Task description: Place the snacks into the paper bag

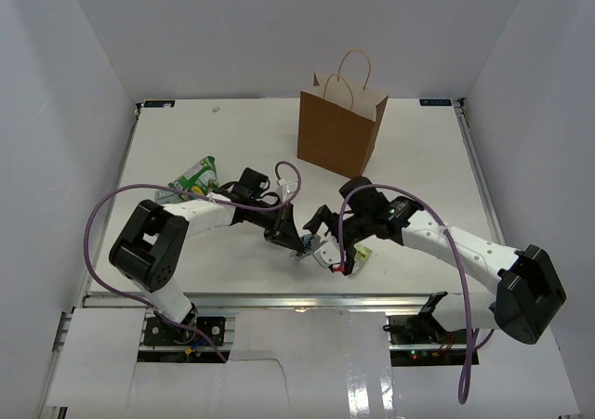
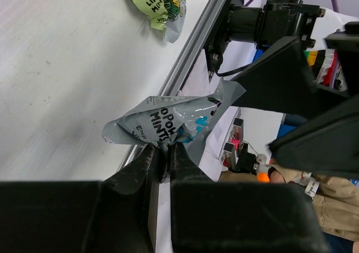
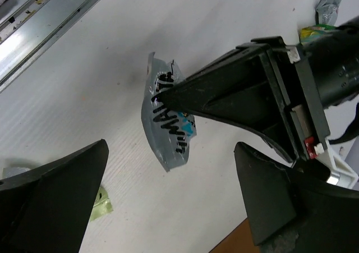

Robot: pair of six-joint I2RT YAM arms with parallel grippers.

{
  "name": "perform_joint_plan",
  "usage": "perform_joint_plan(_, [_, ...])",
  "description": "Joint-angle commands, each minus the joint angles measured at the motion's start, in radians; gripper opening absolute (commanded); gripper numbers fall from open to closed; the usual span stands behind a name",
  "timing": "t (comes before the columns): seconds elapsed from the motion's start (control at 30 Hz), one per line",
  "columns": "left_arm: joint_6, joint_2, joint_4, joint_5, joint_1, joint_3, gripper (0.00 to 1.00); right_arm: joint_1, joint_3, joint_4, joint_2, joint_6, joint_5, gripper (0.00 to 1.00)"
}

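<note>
Silver-grey packet (image 2: 168, 121) sits by the near edge of the worktop (image 1: 418, 159), about mid-width, well apart from the paper bag (image 1: 339, 126). Your left tool (image 2: 164, 147) has its fingers pressed nearly together on the packet's lower edge, so it is pinched there. The packet is crumpled, with dark print and a blue patch facing the left wrist camera. Can't tell if it clears the worktop.

Your right tool (image 3: 171, 145) is spread wide, with nothing gripped. In the right wrist view the packet lies in the gap between its two fingers. In the left wrist view one right finger tip comes up to the packet's far corner. Can't tell if it's touching.

The bag stands upright toward the far edge, roughly centre, with both handles up. A yellow-green packet (image 2: 157, 0) lies flat near the held one, on the right arm's side, by the near edge. A green packet (image 1: 192, 179) lies near the left edge, beside your left arm. More packet shapes show at the top right of the right wrist view, too small to sort.
</note>
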Motion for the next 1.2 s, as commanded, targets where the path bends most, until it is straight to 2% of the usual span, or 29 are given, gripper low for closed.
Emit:
perform_joint_plan(0.0, [-0.009, -0.054, 0.028, 0.071, -0.003, 0.01, 0.15, 0.049, -0.041, 0.088, 0.011, -0.015, 0.113, 1.0])
perform_joint_plan(0.13, [-0.009, -0.051, 0.028, 0.094, -0.008, 0.013, 0.15, 0.064, -0.052, 0.116, 0.026, 0.004, 0.133, 0.86])
perform_joint_plan(0.17, [-0.011, -0.045, 0.028, 0.097, -0.008, 0.017, 0.16, 0.066, -0.051, 0.127, 0.031, 0.013, 0.145, 0.79])
perform_joint_plan(0.33, [-0.017, -0.03, 0.025, 0.126, -0.009, 0.042, 0.18, 0.073, -0.037, 0.185, 0.072, 0.088, 0.17, 0.56])
perform_joint_plan(0.43, [-0.02, -0.03, 0.027, 0.139, -0.011, 0.062, 0.2, 0.075, -0.044, 0.184, 0.075, 0.098, 0.162, 0.47])
perform_joint_plan(0.47, [-0.022, -0.03, 0.025, 0.139, -0.011, 0.065, 0.2, 0.075, -0.044, 0.182, 0.072, 0.104, 0.156, 0.4])
perform_joint_plan(0.53, [-0.026, -0.025, 0.024, 0.137, -0.011, 0.077, 0.26, 0.075, -0.038, 0.17, 0.063, 0.119, 0.141, 0.31])
perform_joint_plan(0.57, [-0.029, -0.025, 0.021, 0.133, -0.011, 0.079, 0.29, 0.075, -0.038, 0.167, 0.06, 0.136, 0.136, 0.1])
perform_joint_plan(0.67, [-0.025, -0.03, -0.005, 0.093, -0.009, 0.097, 0.44, 0.075, -0.046, 0.153, 0.04, 0.154, 0.122, 0.08])
perform_joint_plan(0.73, [-0.008, -0.037, -0.025, 0.073, -0.009, 0.122, 0.46, 0.075, -0.061, 0.139, 0.019, 0.168, 0.118, 0.08])
perform_joint_plan(0.77, [0.001, -0.04, -0.053, 0.045, -0.005, 0.132, 0.51, 0.076, -0.069, 0.138, 0.009, 0.177, 0.118, 0.08])
perform_joint_plan(0.83, [0.021, -0.068, -0.088, -0.005, 0.002, 0.175, 0.51, 0.067, -0.09, 0.132, -0.02, 0.208, 0.118, 0.08])
perform_joint_plan(0.87, [0.044, -0.086, -0.125, -0.071, 0.008, 0.192, 0.59, 0.06, -0.098, 0.132, -0.043, 0.222, 0.114, 0.08])
perform_joint_plan(0.93, [0.052, -0.135, -0.14, -0.148, 0.014, 0.223, 0.65, 0.012, -0.107, 0.132, -0.066, 0.28, 0.081, 0.08])
perform_joint_plan(1.0, [0.072, -0.22, -0.165, -0.29, 0.018, 0.266, 0.79, -0.064, -0.112, 0.133, -0.099, 0.335, 0.041, 0.08])
perform_joint_plan(1.1, [0.087, -0.327, -0.183, -0.476, 0.021, 0.292, 0.89, -0.156, -0.08, 0.151, -0.135, 0.491, -0.053, 0.08])
perform_joint_plan(1.17, [0.092, -0.375, -0.183, -0.55, 0.022, 0.284, 0.91, -0.25, -0.043, 0.222, -0.15, 0.701, -0.102, 0.08])
